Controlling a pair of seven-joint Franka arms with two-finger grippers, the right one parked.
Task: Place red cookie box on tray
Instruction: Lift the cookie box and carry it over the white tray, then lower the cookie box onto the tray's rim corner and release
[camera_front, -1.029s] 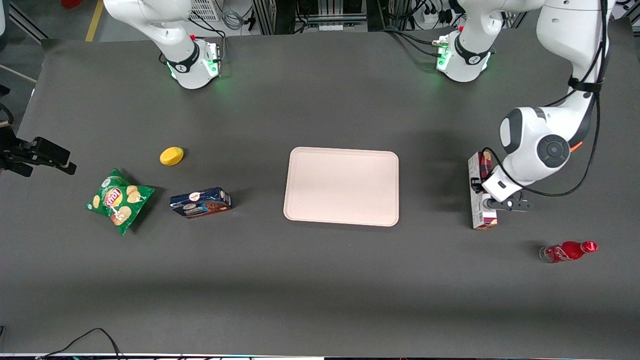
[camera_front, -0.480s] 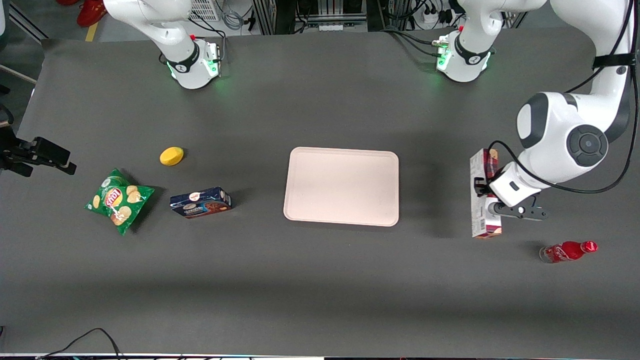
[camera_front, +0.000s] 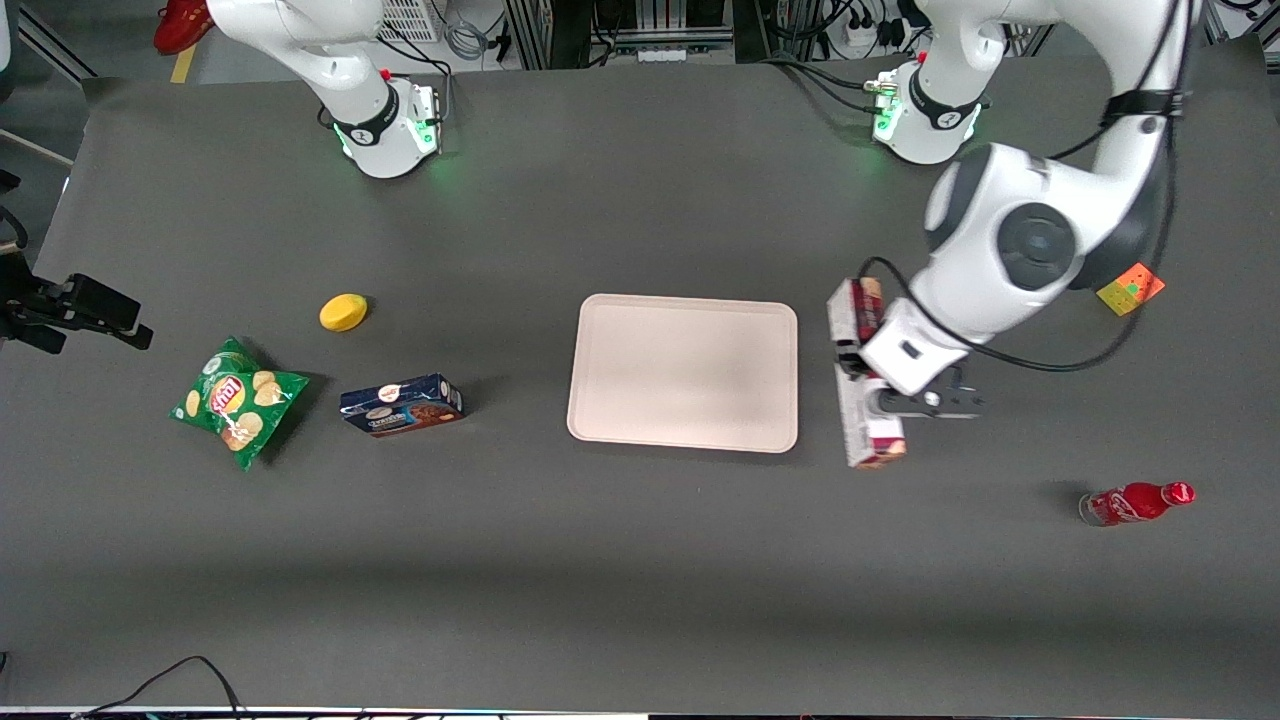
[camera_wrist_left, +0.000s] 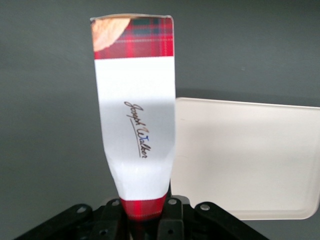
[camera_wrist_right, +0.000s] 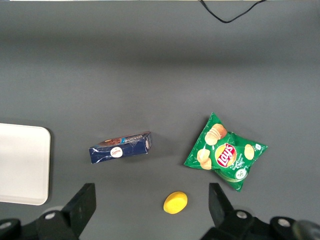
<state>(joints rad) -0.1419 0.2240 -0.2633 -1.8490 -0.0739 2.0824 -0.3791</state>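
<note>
Gripping the red cookie box (camera_front: 862, 385) beside the tray (camera_front: 683, 372), the tool (camera_front: 868, 398) hides the box's middle.

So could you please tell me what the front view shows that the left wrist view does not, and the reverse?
Of the two views, only the front view shows the red soda bottle, the small orange cube, the green crisp bag, the dark blue cookie box and the yellow lemon-like object. Only the left wrist view shows the script lettering on the box's white face. Both show the long red-plaid and white cardboard cookie box held in the left arm's claw, just beside the flat cream-pink rectangular tray.
</note>
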